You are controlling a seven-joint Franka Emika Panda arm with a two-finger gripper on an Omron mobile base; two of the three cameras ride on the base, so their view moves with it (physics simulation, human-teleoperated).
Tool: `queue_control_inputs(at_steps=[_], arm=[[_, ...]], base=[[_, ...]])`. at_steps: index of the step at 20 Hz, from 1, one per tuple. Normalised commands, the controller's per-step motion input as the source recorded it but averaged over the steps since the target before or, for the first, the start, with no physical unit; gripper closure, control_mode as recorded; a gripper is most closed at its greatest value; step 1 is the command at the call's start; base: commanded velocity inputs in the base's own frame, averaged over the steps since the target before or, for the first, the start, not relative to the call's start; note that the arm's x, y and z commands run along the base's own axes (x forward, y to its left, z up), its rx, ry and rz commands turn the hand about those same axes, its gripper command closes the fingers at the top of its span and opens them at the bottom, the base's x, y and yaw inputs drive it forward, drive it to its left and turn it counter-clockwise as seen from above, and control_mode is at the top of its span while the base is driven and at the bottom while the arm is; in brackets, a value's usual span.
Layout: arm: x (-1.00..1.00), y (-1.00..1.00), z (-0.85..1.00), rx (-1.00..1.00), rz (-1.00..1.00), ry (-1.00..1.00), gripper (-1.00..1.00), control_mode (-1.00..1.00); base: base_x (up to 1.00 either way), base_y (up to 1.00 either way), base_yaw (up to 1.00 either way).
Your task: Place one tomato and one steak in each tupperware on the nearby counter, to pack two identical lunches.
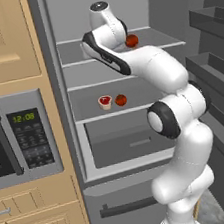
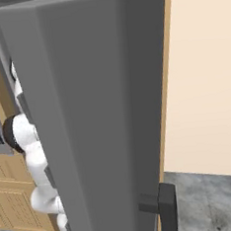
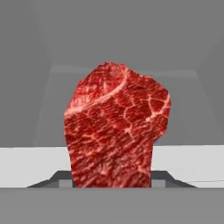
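A deep red marbled steak (image 3: 116,131) stands upright close in front of the hand camera. It rises from between the fingertips of my gripper (image 3: 111,181), whose dark tips flank its lower edge and look shut on it. In the left base view my arm reaches onto the fridge's upper shelf (image 1: 75,53), where a tomato (image 1: 132,40) sits just right of the wrist. On the middle shelf lie a steak with a white fat rim (image 1: 105,102) and another tomato (image 1: 121,100) beside it. The tupperware and the counter are out of view.
The fridge stands open, with a drawer (image 1: 128,139) below its shelves and door racks (image 1: 213,64) on the right. A microwave (image 1: 16,137) sits in wooden cabinets to the left. The grey fridge door (image 2: 102,113) blocks the right base view.
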Motion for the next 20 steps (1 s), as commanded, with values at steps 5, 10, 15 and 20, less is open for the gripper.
queue_control_inputs(at_steps=[5, 10, 15, 20], arm=[[-0.83, 0.00, -0.28, 0.00, 0.06, -0.13, 1.00, -1.00], [-0.99, 0.05, -0.01, -0.01, 0.08, -0.11, 1.00, -1.00], [-0.80, 0.12, 0.00, -0.01, 0.03, -0.01, 1.00, -1.00], [-0.80, 0.00, 0.01, 0.00, 0.02, 0.00, 1.00, -1.00]], base=[[0.00, 0.00, 0.00], [0.00, 0.00, 0.00], [0.00, 0.00, 0.00], [0.00, 0.00, 0.00]])
